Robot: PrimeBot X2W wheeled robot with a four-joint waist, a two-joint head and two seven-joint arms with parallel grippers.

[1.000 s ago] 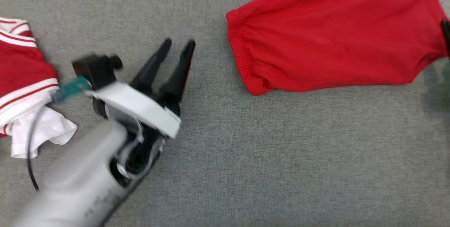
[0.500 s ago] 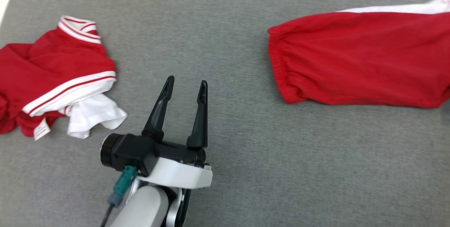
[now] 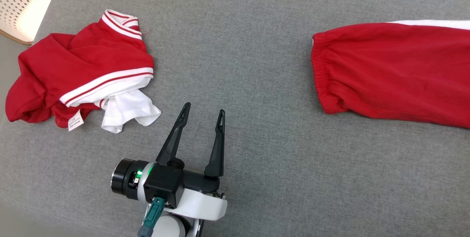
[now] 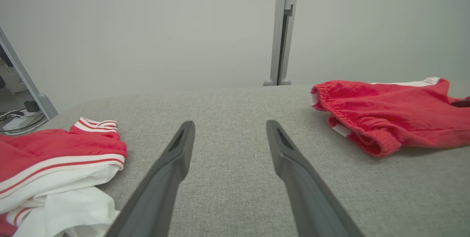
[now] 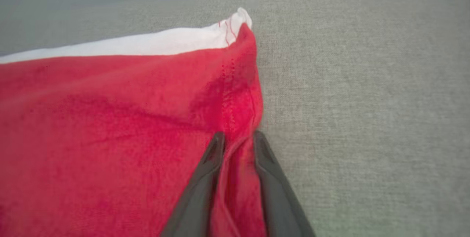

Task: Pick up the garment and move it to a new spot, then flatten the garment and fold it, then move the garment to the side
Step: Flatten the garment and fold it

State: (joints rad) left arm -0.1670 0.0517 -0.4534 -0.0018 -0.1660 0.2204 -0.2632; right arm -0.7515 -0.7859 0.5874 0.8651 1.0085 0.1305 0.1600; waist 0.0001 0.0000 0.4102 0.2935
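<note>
Grey cloth tabletop [image 3: 257, 64] carries the red shorts [image 3: 396, 72] off to the right of the spread, empty fingers of my left gripper [image 3: 204, 108], one hem between the closing fingers of my right gripper [image 5: 237, 138], so I'd take the waistband [image 3: 318, 75] next and pull gently, evenly.
</note>
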